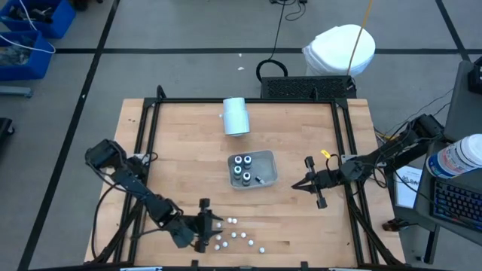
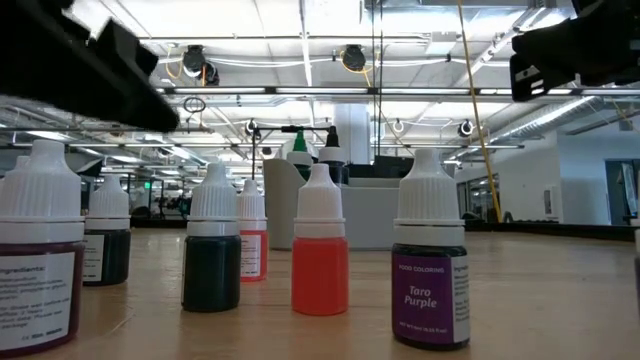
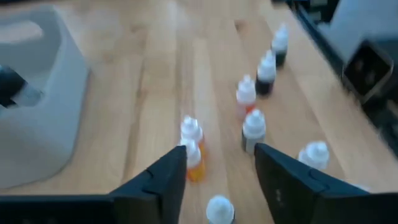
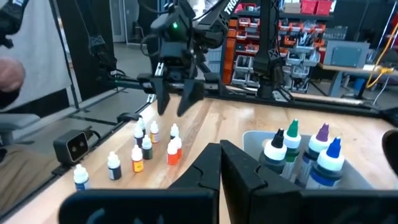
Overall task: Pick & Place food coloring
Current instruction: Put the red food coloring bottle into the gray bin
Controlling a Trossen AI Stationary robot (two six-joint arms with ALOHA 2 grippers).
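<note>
Several small food coloring bottles [image 1: 237, 235] with white caps stand upright on the wooden table near its front edge; they also show in the low view [image 2: 320, 250] and the right wrist view [image 4: 143, 149]. Four more bottles [image 4: 298, 146] stand in the grey tray [image 1: 265, 173] at mid-table. My left gripper [image 3: 221, 165] is open and hangs just above the left end of the loose group [image 4: 176, 96], holding nothing. A white cap [image 3: 219, 208] shows between its fingers, and an orange bottle [image 3: 193, 160] stands beside one finger. My right gripper [image 1: 307, 184] waits shut to the right of the tray.
A larger white cylinder [image 1: 236, 117] lies on the far part of the table. Black frame rails [image 1: 151, 143] run along the table's sides. A small black camera [image 4: 71, 146] sits at the near edge. Bare wood lies between the tray and the loose bottles.
</note>
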